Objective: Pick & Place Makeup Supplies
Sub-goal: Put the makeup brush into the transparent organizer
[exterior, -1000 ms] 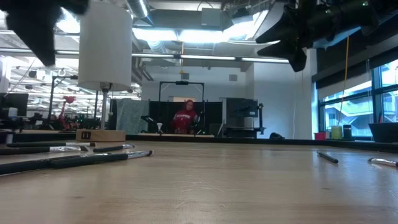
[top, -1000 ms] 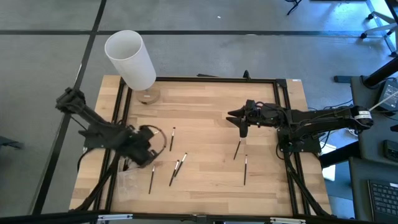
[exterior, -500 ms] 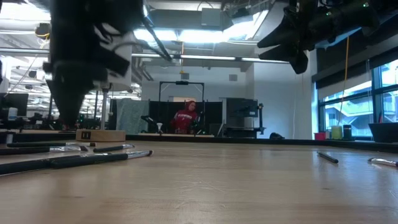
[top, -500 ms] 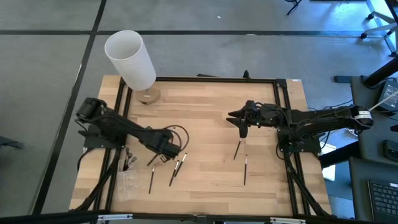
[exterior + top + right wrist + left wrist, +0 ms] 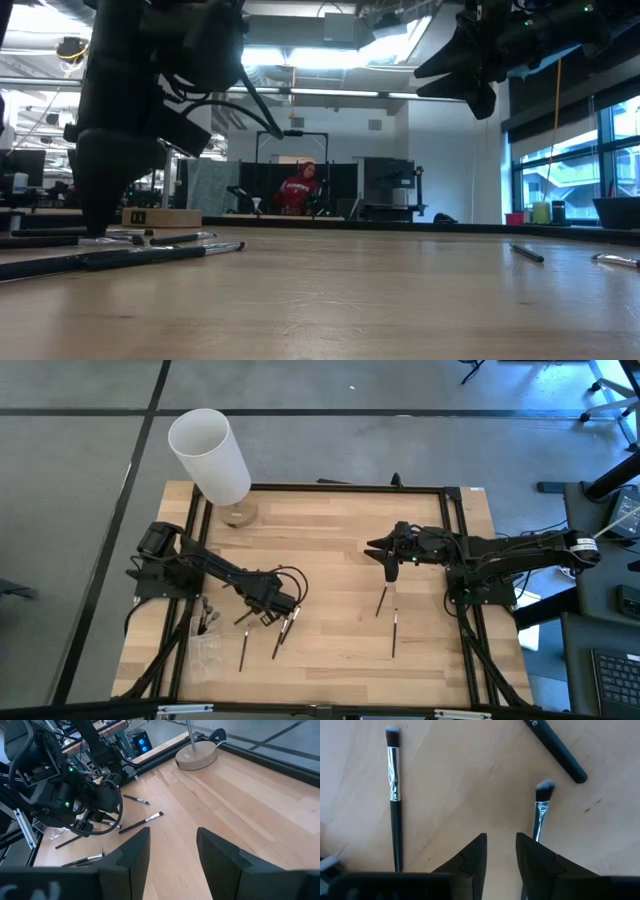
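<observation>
Room beyond the wooden table (image 5: 330,540) — a grey floor (image 5: 400,440) crossed by dark seams, seen from above. Level with the tabletop: bright ceiling lights (image 5: 330,55), exposed pipes overhead, a white wall (image 5: 450,160) and tall windows (image 5: 600,150) at one side. A person in a red top (image 5: 297,190) sits far back among dark screens — desks and equipment stand around.
</observation>
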You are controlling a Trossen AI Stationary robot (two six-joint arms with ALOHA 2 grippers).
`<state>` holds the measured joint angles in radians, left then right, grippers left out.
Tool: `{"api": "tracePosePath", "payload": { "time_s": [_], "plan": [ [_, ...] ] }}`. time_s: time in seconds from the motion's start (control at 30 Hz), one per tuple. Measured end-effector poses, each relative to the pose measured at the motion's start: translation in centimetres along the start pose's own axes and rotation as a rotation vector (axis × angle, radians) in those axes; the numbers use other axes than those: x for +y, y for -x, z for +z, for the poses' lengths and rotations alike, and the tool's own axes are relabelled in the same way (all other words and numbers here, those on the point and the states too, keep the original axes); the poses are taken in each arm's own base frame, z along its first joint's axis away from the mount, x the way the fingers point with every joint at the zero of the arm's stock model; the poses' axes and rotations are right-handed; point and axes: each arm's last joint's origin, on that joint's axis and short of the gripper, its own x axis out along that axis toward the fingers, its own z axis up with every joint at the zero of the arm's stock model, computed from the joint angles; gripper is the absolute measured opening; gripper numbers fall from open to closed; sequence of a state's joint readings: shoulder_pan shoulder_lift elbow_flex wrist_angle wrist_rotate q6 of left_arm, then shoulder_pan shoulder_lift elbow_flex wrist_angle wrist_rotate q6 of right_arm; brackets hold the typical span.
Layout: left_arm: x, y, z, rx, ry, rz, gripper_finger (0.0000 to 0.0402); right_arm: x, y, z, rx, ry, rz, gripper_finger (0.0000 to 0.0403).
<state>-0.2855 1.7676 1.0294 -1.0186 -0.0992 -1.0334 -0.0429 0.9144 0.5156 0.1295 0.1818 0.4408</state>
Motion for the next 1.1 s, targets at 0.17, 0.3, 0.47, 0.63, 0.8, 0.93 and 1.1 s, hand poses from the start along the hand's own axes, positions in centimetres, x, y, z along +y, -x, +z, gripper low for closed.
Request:
{"api": "tracePosePath", "payload": {
  "time_s": [0.17, 0.3, 0.47, 0.63, 0.8, 0.93, 1.1],
  "plan": [
    [0.0, 0.1, -0.1, 0.007, -0.006, -0.004, 0.0093, 0.0, 0.0, 0.0, 0.000, 0.000, 0.000, 0.0162],
    [0.1, 1.3, 0.1, -0.016, -0.037, -0.041, 0.0095, 0.0, 0.0, 0.0, 0.000, 0.000, 0.000, 0.0162],
    [0.4, 3.2, 0.0, -0.075, -0.058, -0.109, 0.0102, 0.0, 0.0, 0.0, 0.000, 0.000, 0.000, 0.0162],
    [0.1, 3.2, -0.6, -0.117, -0.057, -0.109, 0.0104, 0.0, 0.0, 0.0, 0.000, 0.000, 0.000, 0.0162],
    [-0.3, 1.6, -1.5, -0.119, -0.041, -0.150, 0.0104, 0.0, 0.0, 0.0, 0.001, 0.000, 0.000, 0.0162],
    [0.0, 0.4, -2.0, -0.099, -0.024, -0.145, 0.0104, 0.0, 0.0, 0.0, 0.001, -0.001, 0.000, 0.0162],
    [0.2, -0.7, -2.3, -0.102, -0.023, -0.151, 0.0091, 0.0, 0.0, 0.0, 0.001, -0.004, 0.000, 0.0162]
  ]
}}
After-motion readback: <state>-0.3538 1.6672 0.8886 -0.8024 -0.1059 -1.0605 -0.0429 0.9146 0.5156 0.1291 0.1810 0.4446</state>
